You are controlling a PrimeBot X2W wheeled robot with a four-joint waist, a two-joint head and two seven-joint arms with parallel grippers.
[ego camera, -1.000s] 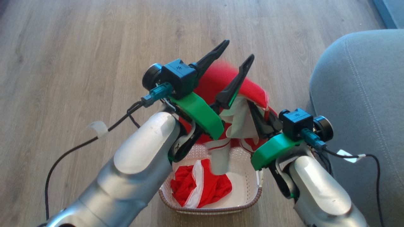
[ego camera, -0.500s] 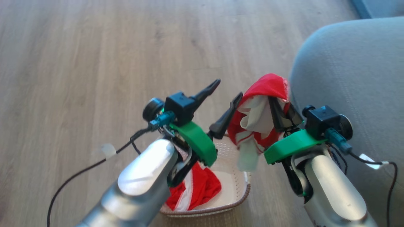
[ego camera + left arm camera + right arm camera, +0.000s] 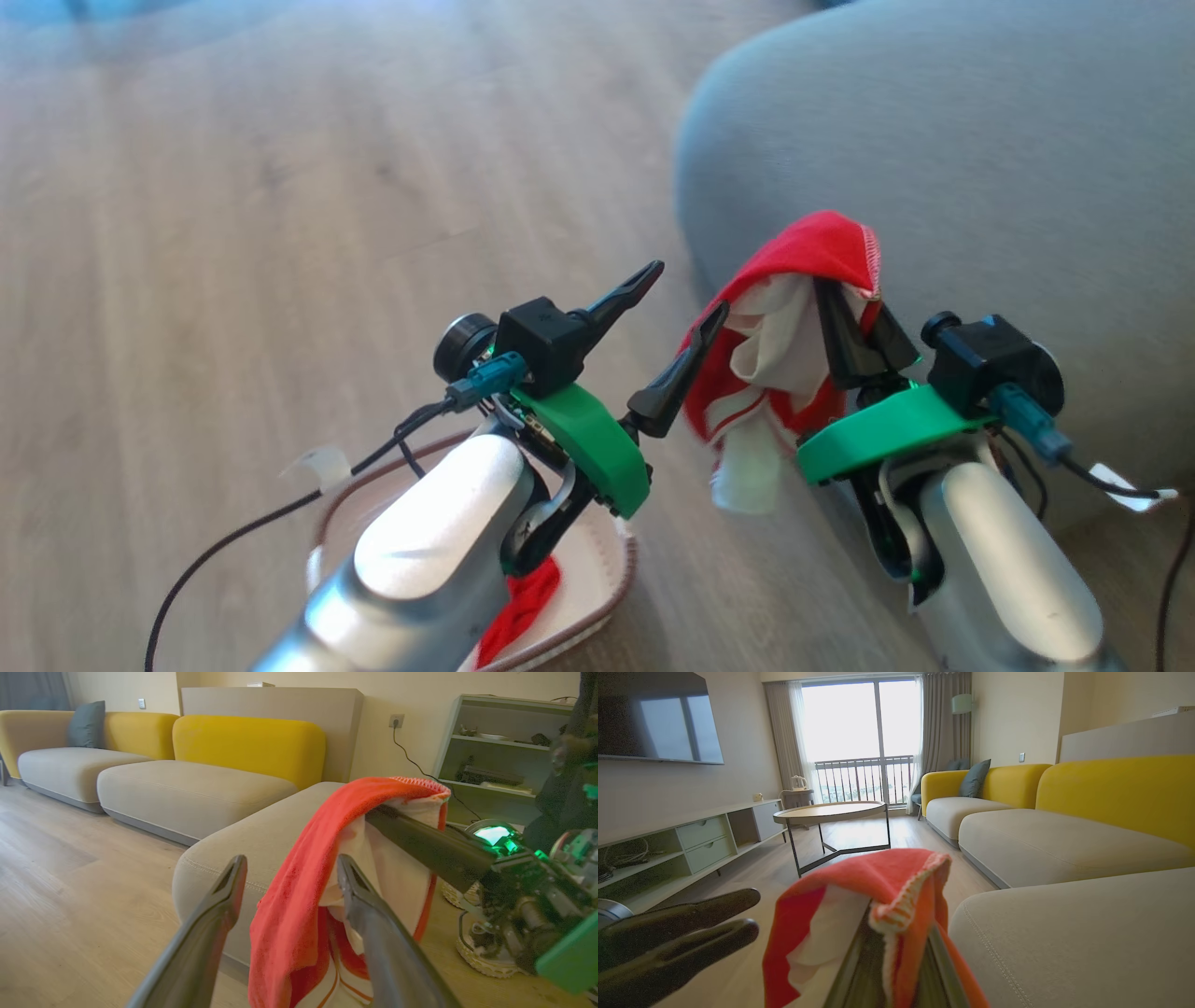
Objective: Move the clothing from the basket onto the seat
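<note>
My right gripper [image 3: 845, 313] is pinched nearly closed on one red-and-white garment [image 3: 808, 252]. The cloth is draped over the tips of both fingers, with the red side up and the white panel and white bands hanging below. In the right wrist view the same fabric [image 3: 878, 872] folds over my two fingers and some of it is caught between them [image 3: 901, 956].

The garment hangs in the air just beside the rounded corner of the grey seat cushion [image 3: 934, 140]. It is over the wooden floor [image 3: 233, 233] and is not resting on the cushion.

My left gripper [image 3: 686, 291] has its two fingers spread wide and grips nothing. Its inner fingertip is right next to the hanging cloth, but I cannot tell whether it touches. From the left wrist view the garment [image 3: 303, 868] hangs beyond my open fingers [image 3: 290, 862], with the seat's stitched corner [image 3: 243, 835] behind it. One dark finger of the right gripper [image 3: 420, 844] pokes up under the fabric.

The one laundry basket [image 3: 624, 569] sits on the floor at the lower edge of the head view, mostly hidden under my left forearm. A second red garment [image 3: 523, 607] lies inside it, and only a strip of it can be seen. So I count two garments: one held and one in the basket.

Beyond the grey seat there are two more sofa sections with yellow backs [image 3: 187, 788]. One round coffee table [image 3: 831, 809] stands farther out on the floor.
</note>
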